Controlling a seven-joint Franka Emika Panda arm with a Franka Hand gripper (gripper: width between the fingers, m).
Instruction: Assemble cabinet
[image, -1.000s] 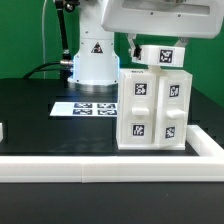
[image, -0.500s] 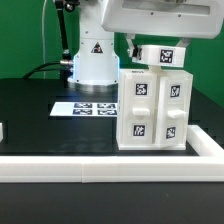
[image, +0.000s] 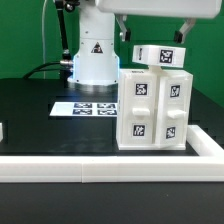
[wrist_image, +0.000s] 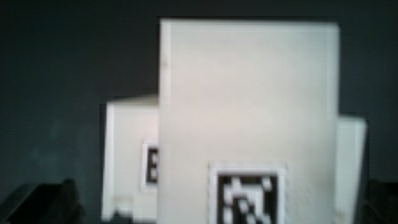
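Nearest in the ext. view runs the white border rail (image: 110, 165), across the front and turning back at the ext. view's right. Behind it is the black tabletop (image: 40, 130).

The cabinet (image: 152, 110) stands upright on the tabletop toward the ext. view's right, just behind the rail. It is a glossy white box. Its front shows two columns w/ four b/w square tags, and a raised block midway up each column. On its top lies a smaller white panel (image: 148, 55) w/ tags, a bit tilted; if it is fully seated, I cannot tell.

Further back, to the ext. view's left of the cabinet, the marker board (image: 70, 107) lies flat, and one end goes behind the cabinet. Behind that is the white robot base (image: 92, 55).

The arm (image: 150, 8) is cut off by the picture's upper edge. The jaws hang above the panel, spread wide, holding nothing.

The wrist view is very blurred. White cabinet surfaces fill its middle, w/ one dark fingertip (wrist_image: 36, 200) on each side, well apart. Two tags there are cut off and not readable.
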